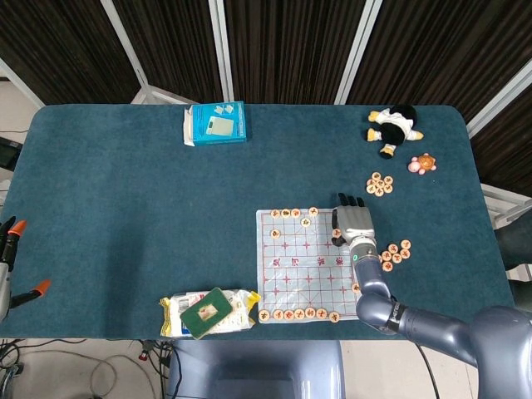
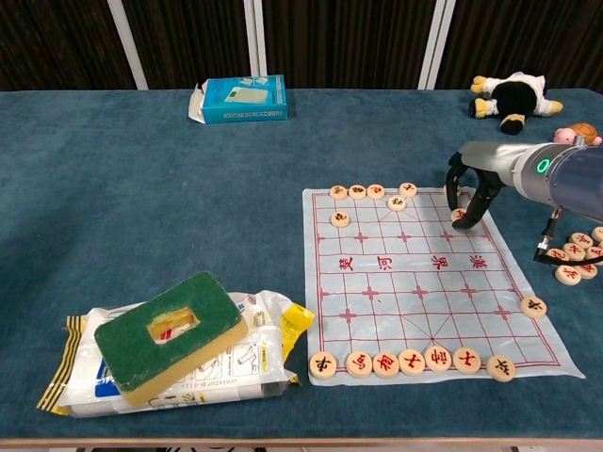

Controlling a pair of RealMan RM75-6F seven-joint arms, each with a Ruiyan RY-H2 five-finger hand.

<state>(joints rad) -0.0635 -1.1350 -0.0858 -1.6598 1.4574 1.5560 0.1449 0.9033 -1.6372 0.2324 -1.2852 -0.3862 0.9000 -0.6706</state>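
We see the right robot hand (image 2: 468, 196) at the far right corner of the white plastic chess mat (image 2: 424, 282), fingers curled down, seemingly pinching a round wooden chess piece (image 2: 459, 216); the far row is half filled, the near row full except at its right end.

surface (image 1: 125, 208): teal felt
near edge: chess mat (image 1: 303, 266), wrapped packet (image 1: 208, 312) (a sponge on top)
far edge: blue box (image 1: 216, 123), plush penguin (image 1: 393, 127)
right: loose discs (image 1: 381, 184)

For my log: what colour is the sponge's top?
Dark green on the sponge, clearest in the chest view.
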